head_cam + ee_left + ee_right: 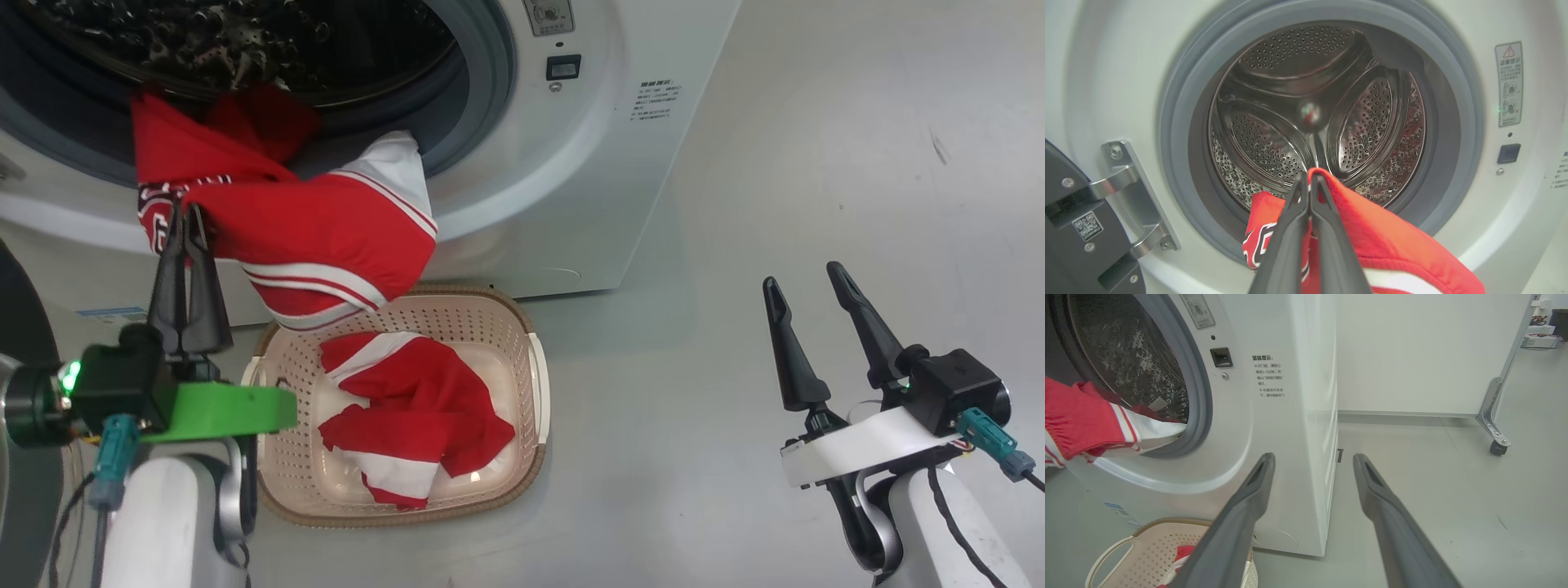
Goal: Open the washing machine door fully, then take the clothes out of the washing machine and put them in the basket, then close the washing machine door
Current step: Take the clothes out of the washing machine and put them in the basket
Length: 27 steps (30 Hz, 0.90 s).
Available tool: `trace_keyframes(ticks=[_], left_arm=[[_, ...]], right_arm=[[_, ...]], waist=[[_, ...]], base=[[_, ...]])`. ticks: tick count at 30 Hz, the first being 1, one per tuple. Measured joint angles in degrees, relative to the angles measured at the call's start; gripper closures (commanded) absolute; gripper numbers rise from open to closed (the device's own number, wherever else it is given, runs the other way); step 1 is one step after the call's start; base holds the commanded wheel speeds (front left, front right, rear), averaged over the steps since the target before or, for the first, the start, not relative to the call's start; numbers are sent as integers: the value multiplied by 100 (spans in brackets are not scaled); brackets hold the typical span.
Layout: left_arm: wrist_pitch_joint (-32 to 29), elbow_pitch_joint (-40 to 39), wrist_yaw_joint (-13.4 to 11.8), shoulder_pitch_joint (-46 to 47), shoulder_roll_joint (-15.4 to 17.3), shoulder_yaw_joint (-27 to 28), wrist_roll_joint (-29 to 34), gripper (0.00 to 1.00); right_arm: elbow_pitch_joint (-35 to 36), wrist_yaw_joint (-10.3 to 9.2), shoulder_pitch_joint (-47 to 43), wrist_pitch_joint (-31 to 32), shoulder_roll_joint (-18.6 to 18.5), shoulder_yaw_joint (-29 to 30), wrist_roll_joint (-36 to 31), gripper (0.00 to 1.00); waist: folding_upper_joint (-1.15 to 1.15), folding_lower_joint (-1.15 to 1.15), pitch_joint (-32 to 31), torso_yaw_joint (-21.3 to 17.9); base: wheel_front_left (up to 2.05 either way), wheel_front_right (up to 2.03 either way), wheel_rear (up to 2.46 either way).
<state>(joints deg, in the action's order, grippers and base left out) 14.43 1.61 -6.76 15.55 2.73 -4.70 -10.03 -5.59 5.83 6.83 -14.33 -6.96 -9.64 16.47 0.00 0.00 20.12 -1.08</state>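
The left gripper (184, 216) (1309, 179) is clenched on a red jersey (318, 229) (1392, 241) (1081, 416), its two fingers pressed together over a fold of cloth. The jersey hangs out of the mouth of the washing machine (571, 188) (1106, 81) (1290, 437), across the grey seal (1180, 134). Its white-banded lower end droops to just above the basket (535, 384) (1147, 526). Dark, white-edged lettering (159, 212) (1259, 245) on it is creased and partly covered by the fingers, so it cannot be read.

A second jersey (416, 408) lies crumpled inside the basket, which stands on the floor (816, 163) against the machine's front. The steel drum (1310, 114) gapes behind the cloth. The door (1069, 228) is swung aside on its hinge (1133, 196), cut off at the picture's edge, and carries a small QR sticker (1087, 226).

The right gripper (802, 275) (1313, 457) is released, fingers spread wide over bare floor, well apart from the basket.

Beside the opening sit a warning label (1509, 83) with a triangle sign, a dark latch slot (1508, 153) (563, 67) (1221, 357), and a block of Chinese writing (1267, 375) too small to read surely. A blue label (110, 313) (1120, 510) sits low on the front, its print illegible.
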Motion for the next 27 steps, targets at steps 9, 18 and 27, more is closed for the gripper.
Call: trace_keyframes(ticks=[9,18,27], left_arm=[[-34,277,35,-830,-8,-448,-305,100],[-294,862,236,-950,-11,-782,-530,100],[-531,1762,416,-790,-12,-968,-655,100]], right_arm=[[167,0,-37,113,13,-75,0,0],[366,2,-34,196,25,-162,0,0],[467,8,46,201,74,-242,10,0]], waist=[[0,0,-116,55],[0,0,94,-55],[0,0,388,-253]], base=[[0,0,0],[0,0,0],[0,0,0]])
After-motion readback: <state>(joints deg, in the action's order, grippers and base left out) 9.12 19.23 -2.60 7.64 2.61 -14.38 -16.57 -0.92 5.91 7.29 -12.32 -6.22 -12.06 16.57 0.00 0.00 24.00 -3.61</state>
